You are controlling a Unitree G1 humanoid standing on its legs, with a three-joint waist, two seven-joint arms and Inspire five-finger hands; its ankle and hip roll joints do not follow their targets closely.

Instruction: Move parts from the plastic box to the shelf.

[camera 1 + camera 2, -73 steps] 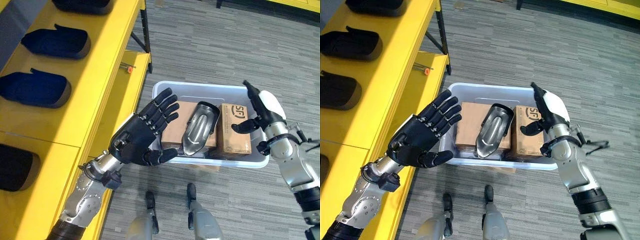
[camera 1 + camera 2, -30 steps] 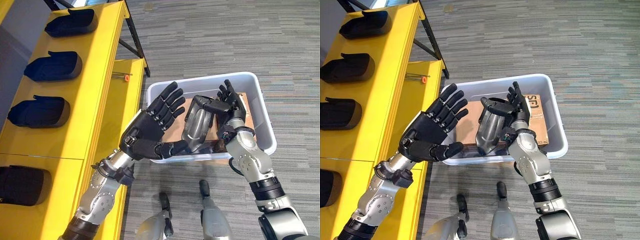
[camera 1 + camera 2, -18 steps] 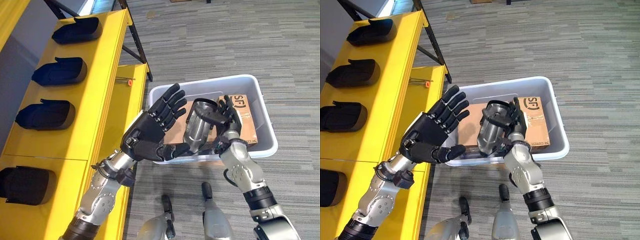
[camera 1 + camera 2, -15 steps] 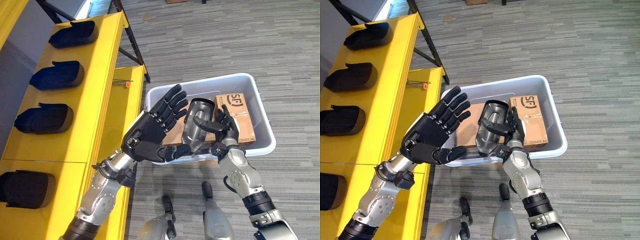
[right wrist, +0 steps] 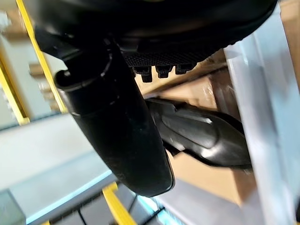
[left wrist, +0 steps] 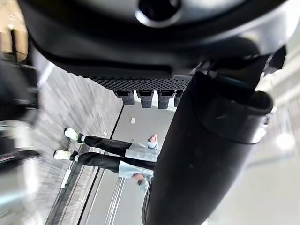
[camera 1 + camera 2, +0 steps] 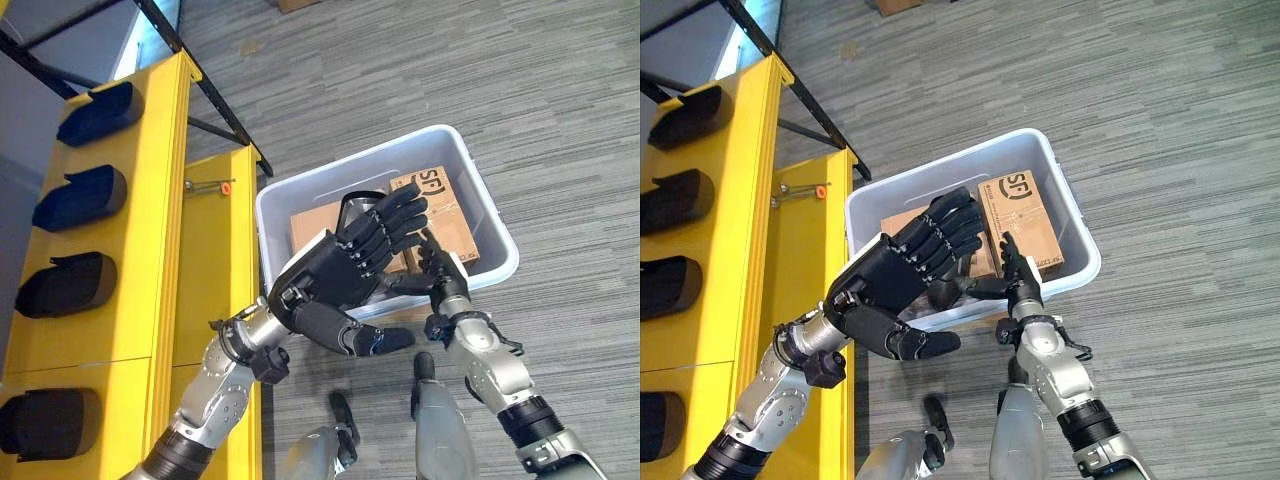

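Note:
A white plastic box (image 7: 478, 196) stands on the floor with two cardboard boxes (image 7: 443, 207) inside. A dark metal part (image 5: 201, 133) lies on the cardboard in the right wrist view. My left hand (image 7: 335, 278) is open with its fingers spread, held up in front of the box and covering most of the part in the eye views. Low at the box's near rim, my right hand (image 7: 438, 270) is open, fingers straight and thumb (image 5: 117, 126) beside the part. I cannot tell whether it touches the part.
A yellow shelf (image 7: 165, 190) runs along the left, with several dark parts (image 7: 78, 196) lying in a row on it. A small orange-tipped tool (image 7: 224, 187) lies on its lower level. A person (image 6: 117, 157) stands far off in the left wrist view.
The camera has shifted. My left hand has swung right, in front of the box and the part. My right hand has sunk from the box's right side to the box's near rim.

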